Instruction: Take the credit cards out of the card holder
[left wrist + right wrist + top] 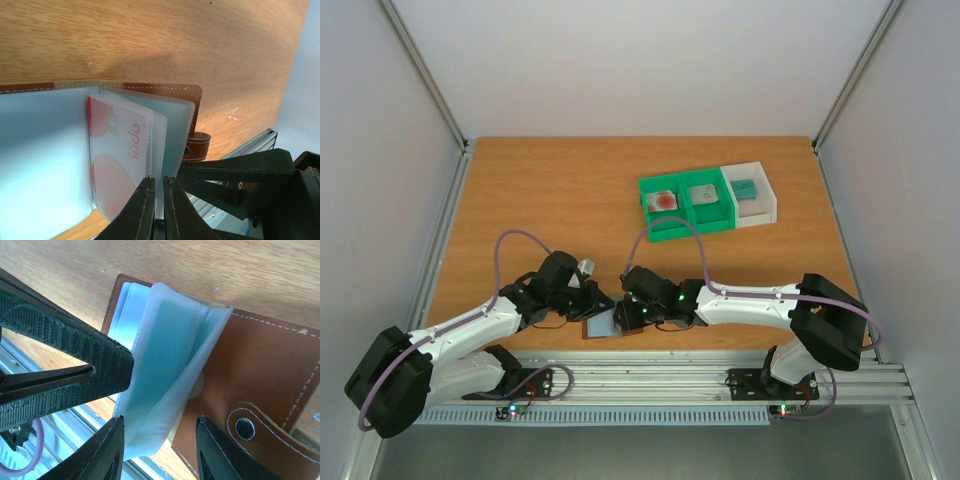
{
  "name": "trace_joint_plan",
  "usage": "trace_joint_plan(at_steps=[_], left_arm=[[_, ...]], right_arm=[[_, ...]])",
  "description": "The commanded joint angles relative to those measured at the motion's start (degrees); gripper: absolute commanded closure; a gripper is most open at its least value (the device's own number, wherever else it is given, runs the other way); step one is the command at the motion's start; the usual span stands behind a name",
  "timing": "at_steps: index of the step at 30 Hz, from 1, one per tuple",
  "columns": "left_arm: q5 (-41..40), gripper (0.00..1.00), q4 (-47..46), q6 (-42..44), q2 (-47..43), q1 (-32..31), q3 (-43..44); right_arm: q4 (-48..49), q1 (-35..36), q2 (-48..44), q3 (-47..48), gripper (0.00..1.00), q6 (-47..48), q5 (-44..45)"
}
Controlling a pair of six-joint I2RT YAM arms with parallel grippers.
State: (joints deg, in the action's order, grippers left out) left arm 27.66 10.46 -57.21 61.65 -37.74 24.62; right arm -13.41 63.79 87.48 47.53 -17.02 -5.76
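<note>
The brown card holder (pixel 601 326) lies open near the table's front edge between both grippers. In the left wrist view its brown cover (pixel 170 92) frames clear sleeves, and one sleeve holds a pale card with red marks (pixel 120 150). My left gripper (pixel 158 181) is shut on the edge of a sleeve. In the right wrist view my right gripper (pixel 160 424) is open, its jaws on either side of the lower corner of the fanned sleeves (pixel 165 365), next to the brown cover (pixel 260 370). In the top view my left gripper (pixel 604 307) and right gripper (pixel 626 317) nearly touch.
A green two-compartment tray (pixel 686 226) at the back right holds a pale card with a red blot (pixel 663 200) and a grey card (pixel 703 194). The white tray (pixel 767 207) beside it holds a teal card (pixel 747 188). The metal rail (pixel 700 375) runs just in front of the holder.
</note>
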Motion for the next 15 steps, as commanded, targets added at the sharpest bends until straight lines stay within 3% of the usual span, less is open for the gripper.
trace_joint_plan(at_steps=[1,11,15], left_arm=[[-0.23,0.91,-1.86,-0.09,0.26,-0.3,-0.63],[-0.6,0.89,-0.84,0.0,-0.38,-0.32,-0.64],[-1.12,0.89,-0.53,-0.07,-1.02,-0.26,-0.56]], right_arm=[[-1.26,-0.24,0.5,1.08,0.61,-0.58,1.86],[-1.81,-0.24,-0.47,0.7,0.62,-0.74,2.07],[-2.07,-0.24,-1.9,1.47,0.58,-0.64,0.15]])
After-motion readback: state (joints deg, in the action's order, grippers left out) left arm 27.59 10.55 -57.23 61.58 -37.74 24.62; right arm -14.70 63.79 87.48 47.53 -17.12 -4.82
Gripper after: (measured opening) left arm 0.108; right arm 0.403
